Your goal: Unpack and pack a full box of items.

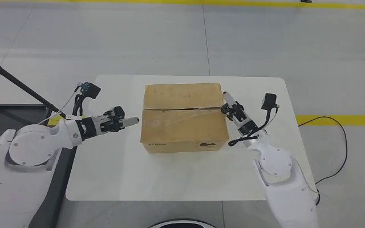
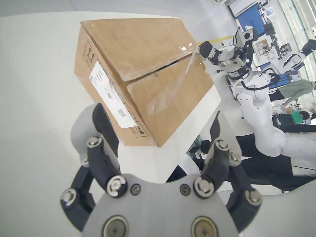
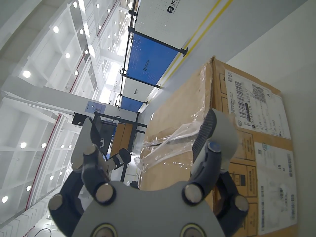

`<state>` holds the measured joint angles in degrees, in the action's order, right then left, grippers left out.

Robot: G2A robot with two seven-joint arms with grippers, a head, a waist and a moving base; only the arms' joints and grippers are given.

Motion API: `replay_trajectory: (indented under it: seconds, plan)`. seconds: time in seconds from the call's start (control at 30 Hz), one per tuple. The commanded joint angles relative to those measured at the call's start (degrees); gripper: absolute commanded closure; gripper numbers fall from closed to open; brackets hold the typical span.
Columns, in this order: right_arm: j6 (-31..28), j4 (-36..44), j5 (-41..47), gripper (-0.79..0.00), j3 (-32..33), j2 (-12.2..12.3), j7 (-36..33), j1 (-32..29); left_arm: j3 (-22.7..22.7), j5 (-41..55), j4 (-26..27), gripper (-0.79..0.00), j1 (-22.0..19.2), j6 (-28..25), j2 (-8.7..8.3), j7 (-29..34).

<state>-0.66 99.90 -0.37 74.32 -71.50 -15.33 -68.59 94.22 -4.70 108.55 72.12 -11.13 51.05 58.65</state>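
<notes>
Shows box (image 1: 182, 117) mid-table (image 1: 114, 171), flaps shut; has right gripper (image 1: 228, 101), fingers spread, at box's right top edge astride loose tape (image 3: 170, 139), prob. to peel it, w/ left gripper (image 1: 136, 121), also spread, near left side, not touching, prob. to steady.

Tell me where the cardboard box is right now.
In the top view the cardboard box sits in the middle of the white table, between the left gripper and the right gripper.

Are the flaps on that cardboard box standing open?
No, the cardboard box has both top flaps lying flat across its top.
</notes>
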Motion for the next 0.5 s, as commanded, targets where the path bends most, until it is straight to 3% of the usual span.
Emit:
replay_trajectory:
  seconds: [0.0, 0.2, 0.47]
  plan:
    - [-0.1, 0.0, 0.1, -0.785, 0.0, 0.0, 0.0, 0.0, 0.0, 0.0, 0.0, -0.785, 0.0, 0.1, 0.01, 0.0]
    - [-0.2, 0.2, 0.1, -0.785, 0.1, 0.0, 0.2, -0.1, -1.3, 0.4, 1.4, -0.785, 1.2, -1.1, 0.04, -0.7]
    - [-7.4, 2.8, 2.8, -0.785, 1.4, -0.1, 0.5, -1.2, -3.5, 0.1, 1.6, -0.785, 0.9, -1.9, 0.06, -2.0]
